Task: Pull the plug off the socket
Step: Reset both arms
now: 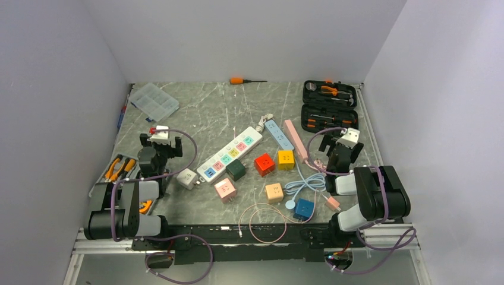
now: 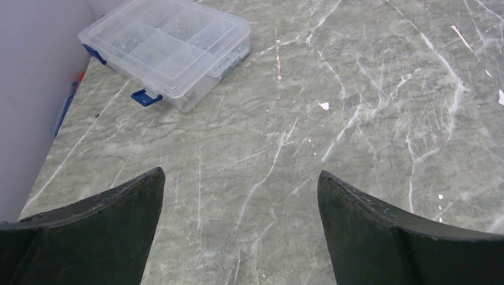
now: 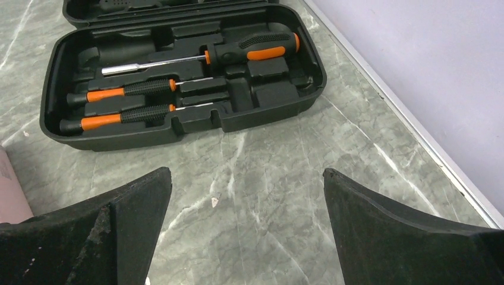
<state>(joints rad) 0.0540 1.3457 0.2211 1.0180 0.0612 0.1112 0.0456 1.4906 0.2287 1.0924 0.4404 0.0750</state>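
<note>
both grippers spread wide, power strips untouched at mid-table

top view: a white power strip (image 1: 229, 155) with coloured sockets is seen lying diagonally at the middle of the marbled table (image 1: 202, 113). a dark green cube (image 1: 236, 170) is set against its near side, and a white cube (image 1: 187, 178) sits just off its near-left end. which of them is actually seated in a socket cannot be told. a blue strip (image 1: 278, 134) and a pink strip (image 1: 295, 139) are laid to the right of the white one, with a red cube (image 1: 264, 164) and a yellow cube (image 1: 286, 158) just in front of them. the left gripper (image 1: 160, 144) is held with its jaws apart, left of the white strip and clear of it. the right gripper (image 1: 324, 142) is likewise spread, just right of the pink strip and in front of an open tool case (image 1: 330, 104).

left wrist view: the left gripper (image 2: 239, 175) is shown fully parted, with only bare table between its fingers (image 2: 113, 225). a clear compartment box (image 2: 169, 50) with blue latches is seen ahead and to the left.

right wrist view: the right gripper (image 3: 246, 172) is shown parted just as wide, bare table between its fingers (image 3: 392, 231). the tool case (image 3: 178, 122) is seen ahead, with orange-handled screwdrivers (image 3: 128, 89) seated in it. a pink edge, taken to be the pink strip (image 3: 9, 193), is cut off at the left border.
</note>
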